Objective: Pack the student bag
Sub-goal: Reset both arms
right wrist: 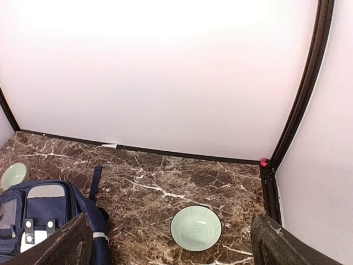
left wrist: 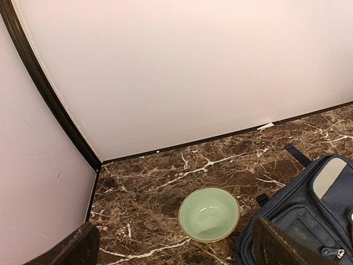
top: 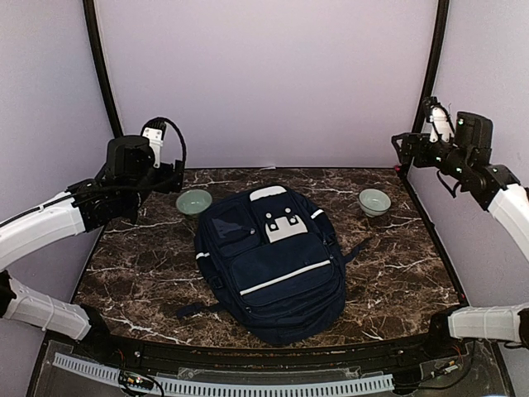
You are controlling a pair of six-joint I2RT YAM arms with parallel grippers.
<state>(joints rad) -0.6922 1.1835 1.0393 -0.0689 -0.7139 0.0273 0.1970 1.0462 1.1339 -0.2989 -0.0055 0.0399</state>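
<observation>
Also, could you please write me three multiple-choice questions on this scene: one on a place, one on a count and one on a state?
1. Where on the table does the student bag lie?
A. At the left edge
B. In the middle
C. In the far right corner

2. How many pale green bowls stand on the table?
A. One
B. Two
C. Three

3. How do the left gripper and the right gripper stand?
A. Both open, holding nothing
B. Both shut on the bag
C. One open, one shut

Answers:
1 B: the top view shows it central.
2 B: one stands on either side of the bag's top end.
3 A: each wrist view shows fingers wide apart with nothing between them.
</observation>
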